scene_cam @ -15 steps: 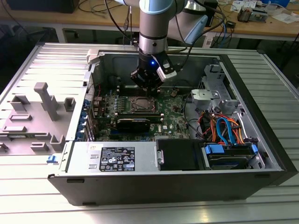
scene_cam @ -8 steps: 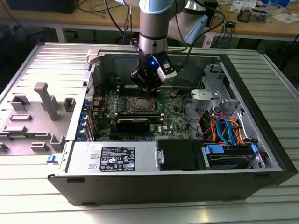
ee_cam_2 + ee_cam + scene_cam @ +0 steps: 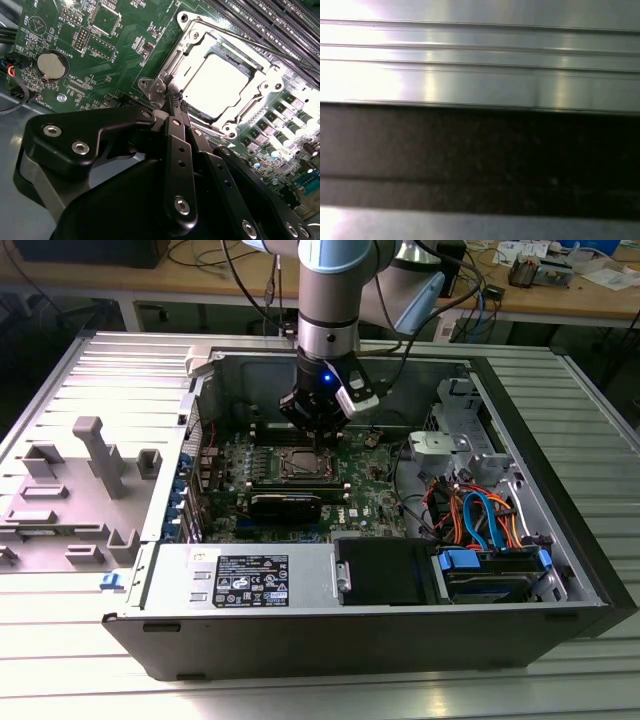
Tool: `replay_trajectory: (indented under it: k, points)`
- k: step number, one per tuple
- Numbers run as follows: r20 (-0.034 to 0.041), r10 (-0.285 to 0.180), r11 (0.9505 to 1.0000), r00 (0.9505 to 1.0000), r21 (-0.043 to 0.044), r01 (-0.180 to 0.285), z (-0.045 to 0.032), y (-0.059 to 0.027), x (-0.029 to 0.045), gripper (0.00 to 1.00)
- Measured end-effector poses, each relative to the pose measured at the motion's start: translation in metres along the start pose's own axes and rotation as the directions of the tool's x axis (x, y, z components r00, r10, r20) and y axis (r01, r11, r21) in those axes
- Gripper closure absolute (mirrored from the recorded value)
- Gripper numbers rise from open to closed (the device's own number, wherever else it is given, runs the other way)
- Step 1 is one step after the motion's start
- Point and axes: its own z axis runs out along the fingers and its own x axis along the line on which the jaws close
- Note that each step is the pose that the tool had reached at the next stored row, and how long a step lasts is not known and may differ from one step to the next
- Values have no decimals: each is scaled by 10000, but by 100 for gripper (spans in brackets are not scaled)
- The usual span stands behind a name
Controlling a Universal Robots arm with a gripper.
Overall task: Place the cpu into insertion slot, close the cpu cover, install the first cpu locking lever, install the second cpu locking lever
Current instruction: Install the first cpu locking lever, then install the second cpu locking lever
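Note:
The cpu (image 3: 216, 82) lies flat in the insertion slot (image 3: 300, 464), its silver top glaring bright. The cpu cover (image 3: 199, 44), a silvery frame, lies down around it. A thin metal lever rod (image 3: 260, 46) runs along the socket's side by the memory slots. My gripper (image 3: 172, 100) is shut, its black fingers (image 3: 176, 145) pressed together with nothing visible between them, and their tips are at the socket's corner by a small metal hook (image 3: 159, 88). In the exterior view the gripper (image 3: 322, 445) hangs straight down over the socket's edge on that view's right.
The motherboard sits deep in an open computer case (image 3: 560, 570). A black graphics card (image 3: 285, 505) lies just in front of the socket, long memory slots (image 3: 280, 22) beside it, and a coin battery (image 3: 51, 65) nearby. Coloured cables (image 3: 480, 520) and a grey fixture tray (image 3: 80, 490) flank the board.

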Motion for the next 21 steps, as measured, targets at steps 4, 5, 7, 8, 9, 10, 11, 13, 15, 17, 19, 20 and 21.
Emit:
replay_trajectory:
  k: [4, 5, 7, 8, 9, 10, 11, 13, 15, 17, 19, 20, 21]
  points:
    - [0, -2, 10000, 10000, 1, 2, 0, -1, 0, 89]
    - [0, -2, 10000, 10000, 1, 2, 0, -2, 0, 89]
    - [0, -2, 10000, 10000, 2, 2, -5, -3, 0, 89]
    - [-1, -2, 10000, 10000, 3, 2, -11, -3, 0, 89]
    - [-1, -2, 10000, 10000, 2, 2, -21, -2, 0, 89]
    - [0, -1, 10000, 10000, 1, 1, -31, -2, 0, 89]
    - [0, -1, 10000, 10000, 1, 1, -39, -3, 0, 89]
    - [1, -2, 10000, 10000, -1, 2, -40, -2, 0, 89]
    - [0, -2, 10000, 10000, 1, 2, -45, -3, 0, 89]
    - [0, -2, 10000, 10000, 0, 2, -45, -3, 0, 89]
    - [0, -1, 10000, 10000, 0, 1, -45, -3, 0, 89]
    - [0, -2, 10000, 10000, 0, 2, -45, -3, 0, 89]
    - [0, -2, 10000, 10000, 0, 2, -45, -3, 0, 89]
